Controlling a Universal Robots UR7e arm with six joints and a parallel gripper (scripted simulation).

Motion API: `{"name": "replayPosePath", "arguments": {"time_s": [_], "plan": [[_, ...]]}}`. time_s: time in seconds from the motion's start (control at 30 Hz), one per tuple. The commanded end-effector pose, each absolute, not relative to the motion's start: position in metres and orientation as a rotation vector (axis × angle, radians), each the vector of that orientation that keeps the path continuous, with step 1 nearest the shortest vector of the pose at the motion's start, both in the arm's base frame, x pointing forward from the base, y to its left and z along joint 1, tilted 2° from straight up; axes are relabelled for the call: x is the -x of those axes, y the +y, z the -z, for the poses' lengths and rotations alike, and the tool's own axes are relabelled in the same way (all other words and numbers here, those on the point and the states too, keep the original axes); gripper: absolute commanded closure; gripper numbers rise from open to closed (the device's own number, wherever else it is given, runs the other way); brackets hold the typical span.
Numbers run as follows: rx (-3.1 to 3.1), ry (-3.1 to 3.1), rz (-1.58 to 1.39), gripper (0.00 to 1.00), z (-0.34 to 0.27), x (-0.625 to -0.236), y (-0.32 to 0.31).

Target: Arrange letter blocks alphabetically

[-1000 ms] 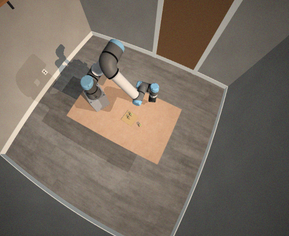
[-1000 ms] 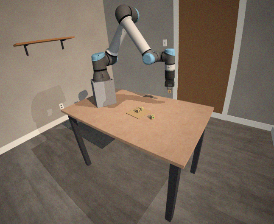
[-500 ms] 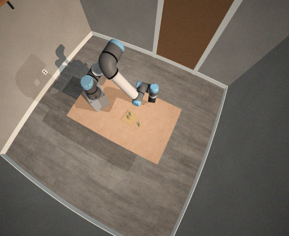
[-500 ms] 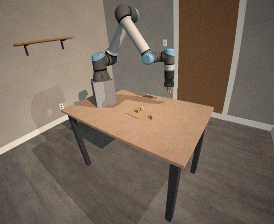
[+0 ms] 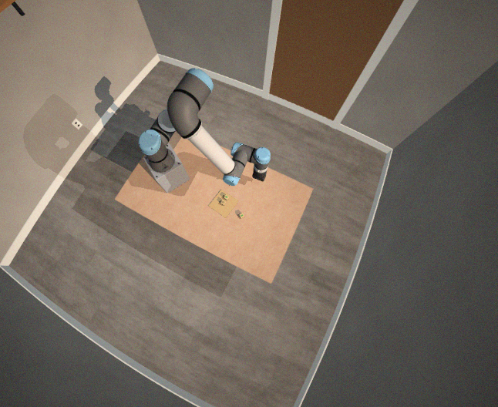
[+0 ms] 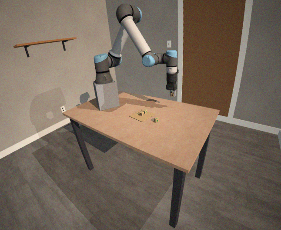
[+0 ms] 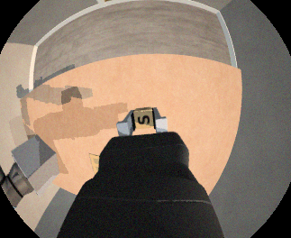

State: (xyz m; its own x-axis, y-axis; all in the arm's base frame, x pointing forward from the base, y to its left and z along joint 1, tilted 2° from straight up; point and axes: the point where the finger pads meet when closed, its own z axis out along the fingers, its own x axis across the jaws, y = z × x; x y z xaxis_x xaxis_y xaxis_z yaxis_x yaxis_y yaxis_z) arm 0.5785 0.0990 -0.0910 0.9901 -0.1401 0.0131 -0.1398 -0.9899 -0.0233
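My gripper (image 7: 144,115) is shut on a small wooden block marked S (image 7: 144,118). It hangs high above the far side of the table; the block also shows under the fingers in the exterior view (image 6: 172,93). The tan mat (image 6: 143,116) lies near the table's middle with two blocks (image 6: 142,112) side by side on it. It also shows in the top view (image 5: 223,203). A third block (image 6: 156,120) with a green face lies on the table just off the mat's right edge, also in the top view (image 5: 240,213). The letters on these blocks are too small to read.
The robot's grey base pedestal (image 6: 105,95) stands at the middle of the table's left end. A brown door (image 6: 208,49) is behind the table and a wall shelf (image 6: 44,42) hangs at the left.
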Motion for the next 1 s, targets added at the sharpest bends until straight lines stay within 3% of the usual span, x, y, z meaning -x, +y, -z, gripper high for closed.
{"name": "replayPosePath", "arguments": {"time_s": [0.0, 0.97], "plan": [[3.095, 0.383, 0.024, 0.51, 0.090, -0.577, 0.090], [2.723, 1.513, 0.009, 0.51, 0.092, -0.556, 0.018]]}}
